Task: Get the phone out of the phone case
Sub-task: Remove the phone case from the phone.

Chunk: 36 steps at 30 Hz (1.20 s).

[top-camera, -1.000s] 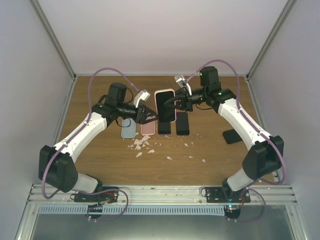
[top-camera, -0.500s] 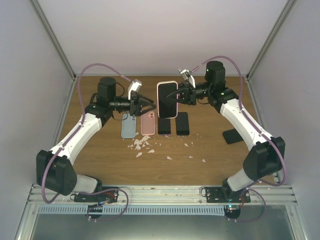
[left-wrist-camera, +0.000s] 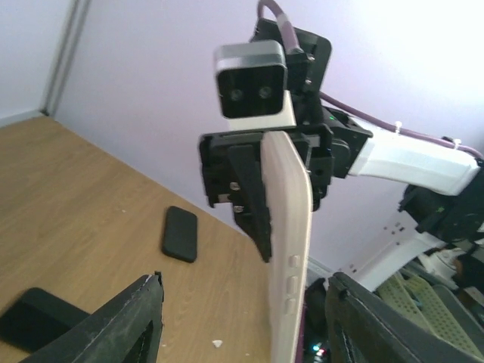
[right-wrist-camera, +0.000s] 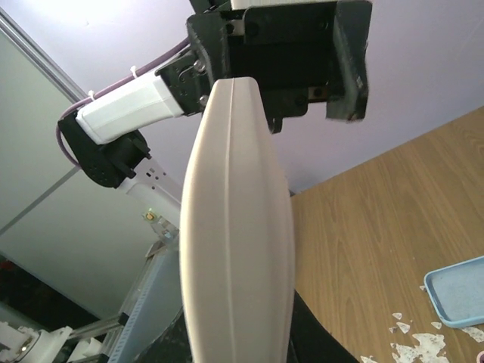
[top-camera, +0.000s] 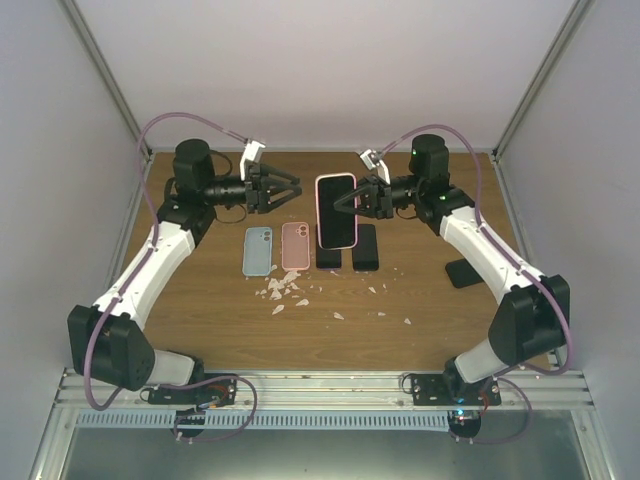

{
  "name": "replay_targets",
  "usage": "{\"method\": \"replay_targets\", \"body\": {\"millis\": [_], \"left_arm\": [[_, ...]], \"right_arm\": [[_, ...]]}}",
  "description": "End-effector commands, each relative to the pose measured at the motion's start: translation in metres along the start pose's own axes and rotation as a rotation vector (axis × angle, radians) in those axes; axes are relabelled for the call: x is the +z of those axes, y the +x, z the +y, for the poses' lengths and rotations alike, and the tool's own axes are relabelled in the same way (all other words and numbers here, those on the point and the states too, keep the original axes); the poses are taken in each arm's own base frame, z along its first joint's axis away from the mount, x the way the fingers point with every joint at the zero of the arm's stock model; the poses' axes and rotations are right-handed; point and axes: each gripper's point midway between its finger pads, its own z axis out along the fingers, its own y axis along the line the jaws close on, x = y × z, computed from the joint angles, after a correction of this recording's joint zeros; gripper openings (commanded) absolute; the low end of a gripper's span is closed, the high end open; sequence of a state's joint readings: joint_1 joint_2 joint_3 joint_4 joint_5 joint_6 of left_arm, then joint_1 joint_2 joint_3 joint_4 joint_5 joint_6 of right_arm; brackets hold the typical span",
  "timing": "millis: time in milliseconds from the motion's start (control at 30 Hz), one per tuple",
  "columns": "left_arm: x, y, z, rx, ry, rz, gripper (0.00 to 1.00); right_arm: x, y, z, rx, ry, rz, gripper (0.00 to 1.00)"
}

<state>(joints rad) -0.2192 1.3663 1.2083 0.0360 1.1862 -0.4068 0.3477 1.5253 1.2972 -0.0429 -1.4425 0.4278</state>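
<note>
The phone [top-camera: 337,212], dark screen up, sits in a pale pink phone case [left-wrist-camera: 291,249] and hangs above the table's far middle. My right gripper [top-camera: 352,200] is shut on its right edge. In the right wrist view the case's rounded edge [right-wrist-camera: 238,227] fills the middle and hides my fingers. My left gripper [top-camera: 285,188] is open, level with the phone and a short gap to its left, touching nothing. In the left wrist view its two black fingers [left-wrist-camera: 128,325] stand wide apart, and the case's buttoned side shows beyond them.
On the table under the phone lie a blue case [top-camera: 258,250], a pink case [top-camera: 295,245] and two black slabs [top-camera: 328,255] [top-camera: 365,247]. White scraps [top-camera: 285,290] are scattered in front. A black block [top-camera: 462,272] sits at the right.
My left gripper has pulled up and back to the left, away from the phone. My right gripper has shifted the phone slightly right, still holding it.
</note>
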Motion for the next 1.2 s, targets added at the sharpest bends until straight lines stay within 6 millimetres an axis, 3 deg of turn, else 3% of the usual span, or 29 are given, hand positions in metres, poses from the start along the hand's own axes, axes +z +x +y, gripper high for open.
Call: {"method": "replay_targets", "body": {"millis": [0,400,800,867,1000,1167], "left_arm": [[0.018,0.001,-0.033,0.016,0.104,0.011,0.58],[0.046,0.003,-0.034,-0.047,0.165,0.03,0.48],[0.052,0.007,-0.028,-0.071,0.163,0.047,0.02],[0.051,0.009,-0.027,-0.067,0.154,0.053,0.0],[0.047,0.012,-0.024,-0.057,0.151,0.069,0.0],[0.045,0.022,-0.025,-0.05,0.185,0.125,0.0]], "right_arm": [[0.003,-0.01,0.017,-0.086,0.003,-0.013,0.0],[0.007,-0.006,0.019,-0.079,-0.007,-0.019,0.01],[0.006,-0.003,0.017,-0.073,-0.005,-0.016,0.01],[0.006,-0.001,0.017,-0.07,-0.005,-0.013,0.01],[-0.002,-0.001,0.014,-0.066,0.012,-0.01,0.18],[-0.013,0.003,0.006,-0.109,0.061,0.012,0.31]]}}
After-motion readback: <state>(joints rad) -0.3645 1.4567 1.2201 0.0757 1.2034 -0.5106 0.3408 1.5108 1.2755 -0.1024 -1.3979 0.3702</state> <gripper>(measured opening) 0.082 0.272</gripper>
